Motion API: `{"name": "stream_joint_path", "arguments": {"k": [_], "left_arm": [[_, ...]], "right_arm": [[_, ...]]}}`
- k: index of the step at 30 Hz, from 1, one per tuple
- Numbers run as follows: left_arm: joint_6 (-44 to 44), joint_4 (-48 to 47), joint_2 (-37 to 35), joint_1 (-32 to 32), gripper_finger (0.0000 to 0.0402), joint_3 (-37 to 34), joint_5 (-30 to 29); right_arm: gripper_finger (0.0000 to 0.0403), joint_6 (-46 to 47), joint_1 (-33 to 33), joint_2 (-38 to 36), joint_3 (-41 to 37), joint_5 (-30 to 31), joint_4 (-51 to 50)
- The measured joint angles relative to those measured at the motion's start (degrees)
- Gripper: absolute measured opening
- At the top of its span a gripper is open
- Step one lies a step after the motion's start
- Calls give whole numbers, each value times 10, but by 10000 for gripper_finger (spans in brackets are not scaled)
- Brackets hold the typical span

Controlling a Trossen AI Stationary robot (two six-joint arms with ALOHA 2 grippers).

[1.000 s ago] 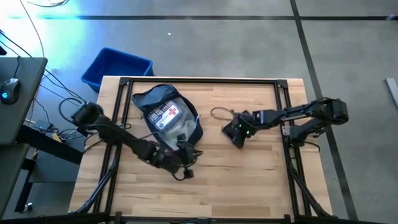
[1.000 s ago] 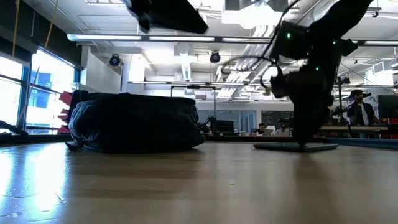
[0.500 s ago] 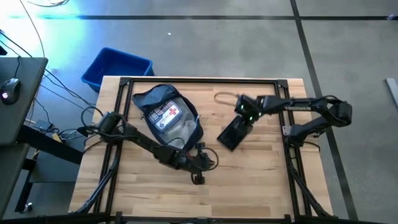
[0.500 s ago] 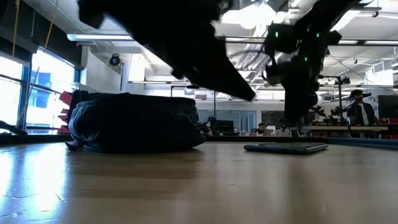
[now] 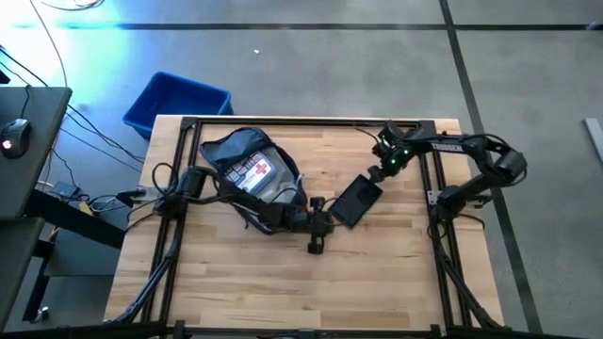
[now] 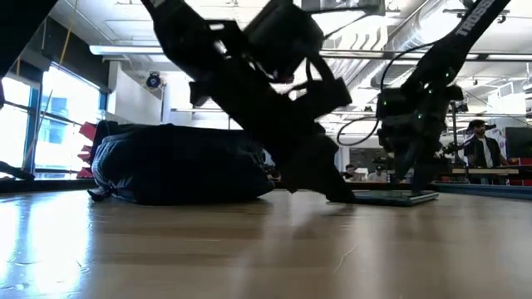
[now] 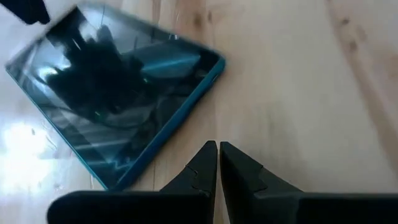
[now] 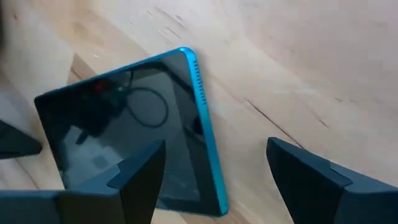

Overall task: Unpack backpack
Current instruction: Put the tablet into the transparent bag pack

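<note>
Left gripper [image 5: 323,218] clenched, empty, just beside tablet [image 5: 356,201] mid-tabletop; nudge may skid it. Right gripper [image 5: 384,170] released, above tablet's far corner. Backpack [image 5: 252,175] unemptied; arms may collide.

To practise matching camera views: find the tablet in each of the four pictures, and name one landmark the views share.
High view: tablet lies flat right of centre, just right of the left gripper.
Low view: thin slab on the table, right of middle.
Left wrist view: upper left, beyond the shut fingers.
Right wrist view: lower left, partly behind one finger.
Shared landmark: its blue edge on the wood.
</note>
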Motion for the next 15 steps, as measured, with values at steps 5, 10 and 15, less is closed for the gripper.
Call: {"name": "stream_joint_path", "arguments": {"k": [5,10,15], "left_arm": [[-4,-4,1,12,0,1,8],[-16,-6,2,19,0,0,24],[-25,0,12,17,0,1,28]], "right_arm": [[263,-11,22,58,3,-66,20],[263,7,61,75,1,-122,69],[263,16,104,75,0,-114,93]]}}
